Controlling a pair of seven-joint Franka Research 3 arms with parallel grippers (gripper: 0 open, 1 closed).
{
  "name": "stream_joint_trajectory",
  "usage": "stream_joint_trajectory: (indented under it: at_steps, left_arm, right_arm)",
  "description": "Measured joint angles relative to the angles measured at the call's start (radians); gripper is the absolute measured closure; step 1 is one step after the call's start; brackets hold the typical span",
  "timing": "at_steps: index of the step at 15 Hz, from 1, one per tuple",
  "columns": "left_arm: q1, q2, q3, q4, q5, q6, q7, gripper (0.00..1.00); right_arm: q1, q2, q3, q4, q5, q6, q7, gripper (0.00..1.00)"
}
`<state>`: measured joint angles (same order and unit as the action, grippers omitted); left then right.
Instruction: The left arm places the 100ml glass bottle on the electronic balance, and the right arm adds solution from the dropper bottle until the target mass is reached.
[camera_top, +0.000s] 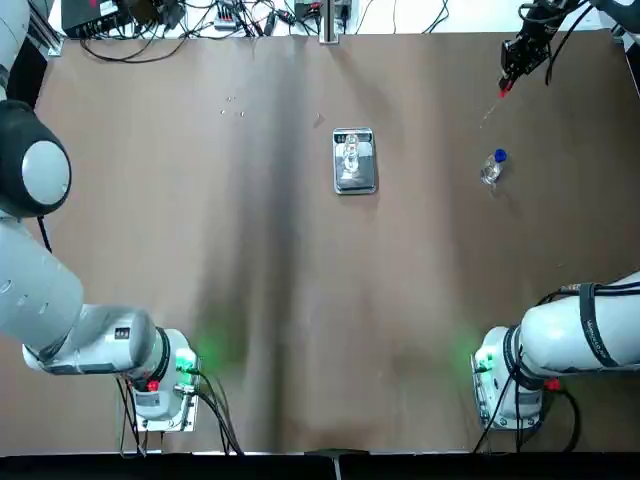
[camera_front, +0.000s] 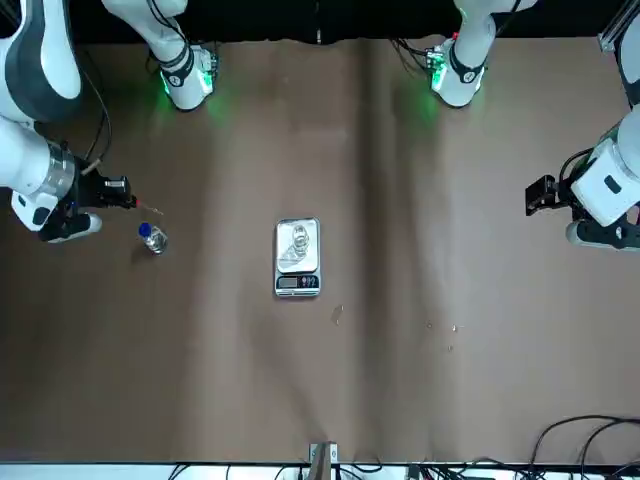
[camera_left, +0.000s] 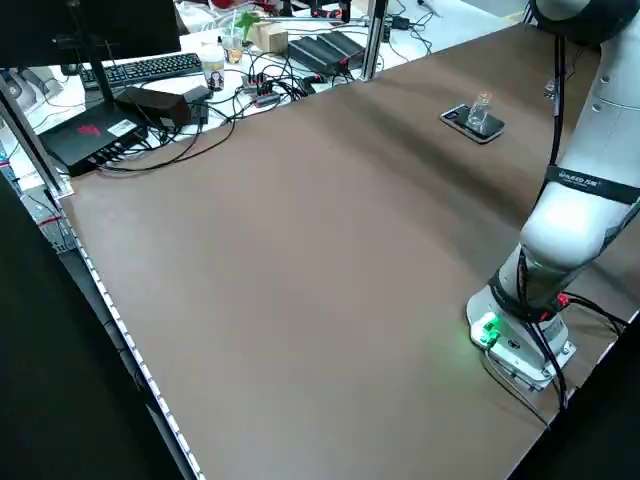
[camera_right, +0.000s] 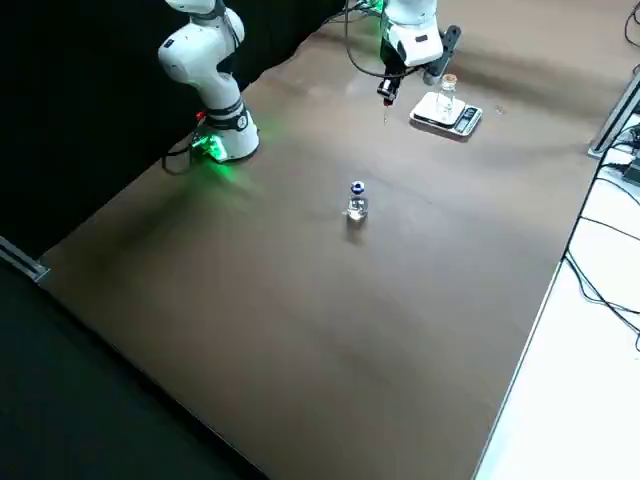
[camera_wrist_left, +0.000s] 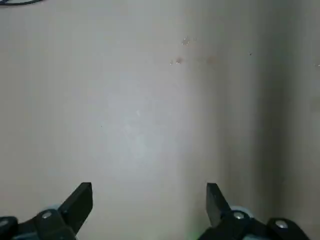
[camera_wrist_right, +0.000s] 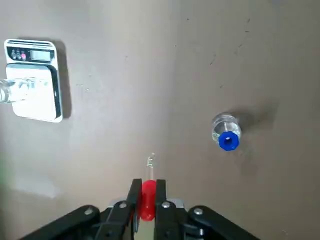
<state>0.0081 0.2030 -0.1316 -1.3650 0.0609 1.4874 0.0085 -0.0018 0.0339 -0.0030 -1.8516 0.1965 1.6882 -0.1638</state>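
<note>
The electronic balance (camera_top: 354, 160) lies mid-table with the 100ml glass bottle (camera_top: 351, 153) upright on its pan. To the right of it stands the dropper bottle (camera_top: 493, 168), blue collar showing and its red top off. My right gripper (camera_top: 508, 80) hovers at the far right of the table, beyond that bottle, shut on the red dropper bulb (camera_wrist_right: 147, 200); the glass pipette (camera_wrist_right: 150, 161) points down and away from the fingers. My left gripper (camera_wrist_left: 149, 192) is open over bare table at the far left, also seen from the front (camera_front: 540, 195).
Cables and electronics (camera_top: 200, 15) lie past the far table edge. A few small specks (camera_top: 232, 108) sit on the table left of the balance. Both arm bases (camera_top: 165, 385) glow green at the near edge.
</note>
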Motion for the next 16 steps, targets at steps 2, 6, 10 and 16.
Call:
stream_joint_trajectory:
  at_steps: [2, 6, 10, 16]
  left_arm:
    - [0.003, 0.000, 0.000, 0.000, 0.000, 0.000, 0.000, 0.00]
    - [0.005, 0.000, 0.000, 0.000, 0.000, 0.000, 0.000, 0.00]
    - [0.005, 0.000, 0.000, 0.000, 0.000, 0.000, -0.001, 0.00]
    - [0.005, 0.000, 0.000, 0.000, 0.000, 0.000, -0.002, 0.00]
  right_arm:
    - [0.000, -0.005, 0.000, 0.004, 0.021, -0.007, 0.000, 0.85]
    - [0.016, -0.011, 0.001, 0.009, 0.061, -0.018, 0.000, 0.85]
    - [0.035, -0.016, 0.001, 0.010, 0.089, -0.019, 0.005, 0.85]
    - [0.086, -0.018, 0.003, 0.034, 0.135, -0.019, 0.091, 0.85]
